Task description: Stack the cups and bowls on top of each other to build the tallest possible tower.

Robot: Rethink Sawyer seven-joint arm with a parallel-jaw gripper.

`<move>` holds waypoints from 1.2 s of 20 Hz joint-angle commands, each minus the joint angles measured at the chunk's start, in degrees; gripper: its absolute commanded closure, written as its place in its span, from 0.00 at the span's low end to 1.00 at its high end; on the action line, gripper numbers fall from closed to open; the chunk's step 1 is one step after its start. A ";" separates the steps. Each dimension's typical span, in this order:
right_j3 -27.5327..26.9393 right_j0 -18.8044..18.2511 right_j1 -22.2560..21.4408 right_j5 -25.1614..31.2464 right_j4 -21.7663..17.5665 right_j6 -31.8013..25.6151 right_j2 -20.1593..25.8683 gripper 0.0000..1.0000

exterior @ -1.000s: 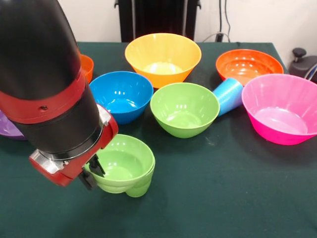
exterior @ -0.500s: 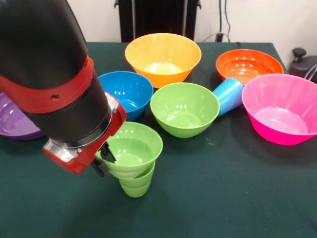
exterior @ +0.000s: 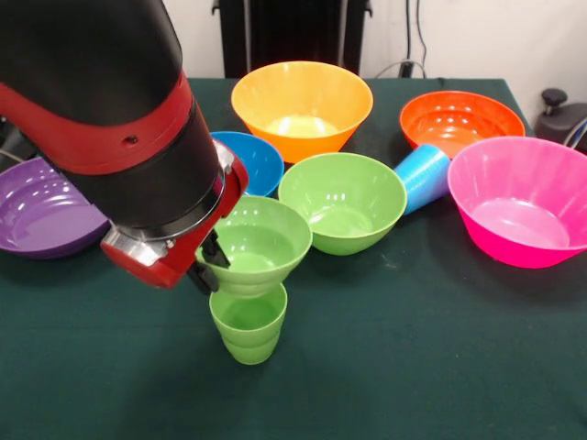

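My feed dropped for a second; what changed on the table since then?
The tool raised the small green bowl up and toward the far side, off the lime green cup, which now stands uncovered. The other bowls and the blue cup kept their places.

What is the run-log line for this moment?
hand: shut on small green bowl | bowl: lifted just above upright lime green cup | light blue cup: on its side
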 commanded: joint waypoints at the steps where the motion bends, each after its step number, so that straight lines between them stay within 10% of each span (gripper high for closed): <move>1: 7.60 -0.69 -1.24 -3.56 2.85 16.20 -10.07 1.00; 24: 8.44 2.04 0.59 -12.11 11.99 17.44 -19.02 1.00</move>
